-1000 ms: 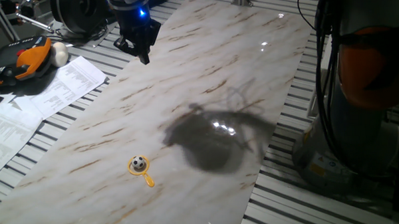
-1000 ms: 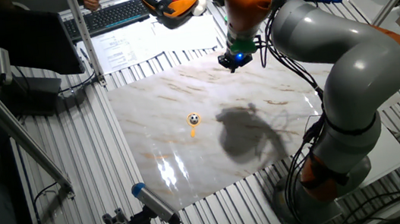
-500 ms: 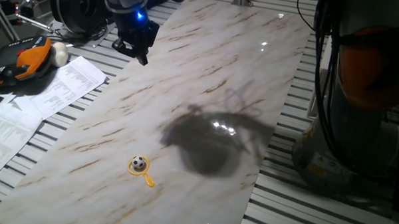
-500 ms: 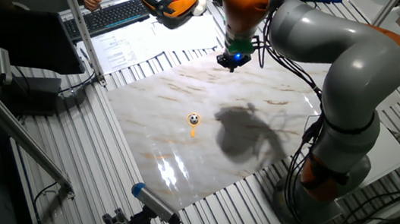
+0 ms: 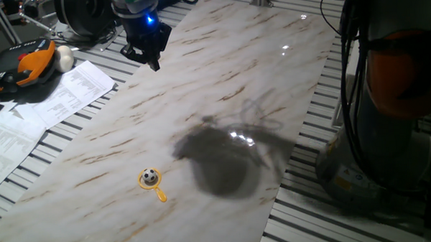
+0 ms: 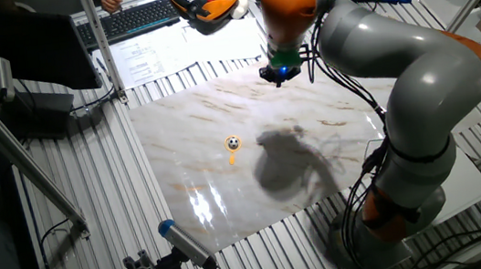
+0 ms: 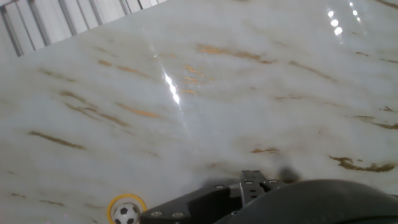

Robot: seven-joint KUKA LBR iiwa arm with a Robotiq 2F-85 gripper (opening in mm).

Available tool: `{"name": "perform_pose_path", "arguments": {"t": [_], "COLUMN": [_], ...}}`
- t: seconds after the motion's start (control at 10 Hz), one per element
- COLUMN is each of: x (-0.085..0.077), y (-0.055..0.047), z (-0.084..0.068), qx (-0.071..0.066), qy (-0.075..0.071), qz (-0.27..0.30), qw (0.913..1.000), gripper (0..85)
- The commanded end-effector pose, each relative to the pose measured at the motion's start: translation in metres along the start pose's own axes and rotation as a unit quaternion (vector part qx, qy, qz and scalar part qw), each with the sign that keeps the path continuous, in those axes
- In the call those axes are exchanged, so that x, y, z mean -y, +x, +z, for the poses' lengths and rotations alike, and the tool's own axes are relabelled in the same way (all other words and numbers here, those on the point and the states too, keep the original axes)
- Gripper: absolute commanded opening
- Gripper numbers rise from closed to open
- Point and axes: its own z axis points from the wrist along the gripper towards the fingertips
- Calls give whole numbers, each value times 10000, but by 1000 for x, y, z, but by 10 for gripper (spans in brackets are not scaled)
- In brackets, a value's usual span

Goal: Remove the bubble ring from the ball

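Marble-patterned board (image 5: 257, 76) covers the slatted worktable, with loose papers (image 5: 49, 98) and an orange-and-black pendant (image 5: 27, 66) off at its ten o'clock edge in one fixed view. Near the board's seven o'clock corner lies the bubble ring (image 5: 152, 182), a yellow-orange loop flat on the surface around the ball (image 5: 150, 176), its stubby handle pointing toward five o'clock. From the other fixed view the pair sits left of the board's centre, and the hand view catches it at its bottom edge near seven o'clock. Well apart, up at eleven o'clock, the gripper (image 5: 154, 60) hangs above the board with nothing in it; its fingers are fully shut. This looks like the approach step: the next move calls for travelling over to the ring, descending, and pinching the handle or rim without nudging the ball.
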Motion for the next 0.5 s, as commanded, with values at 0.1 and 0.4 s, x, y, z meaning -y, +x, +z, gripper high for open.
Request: {"name": "perform_pose_path", "arguments": {"t": [0.1, 0.4], "x": [0, 0], "y": [0, 0], "z": [0, 0], "qx": [-180, -421], "qy": [106, -217], "qz": [-86, -97], "qw": [9997, 9988], "gripper": [170, 170]}}
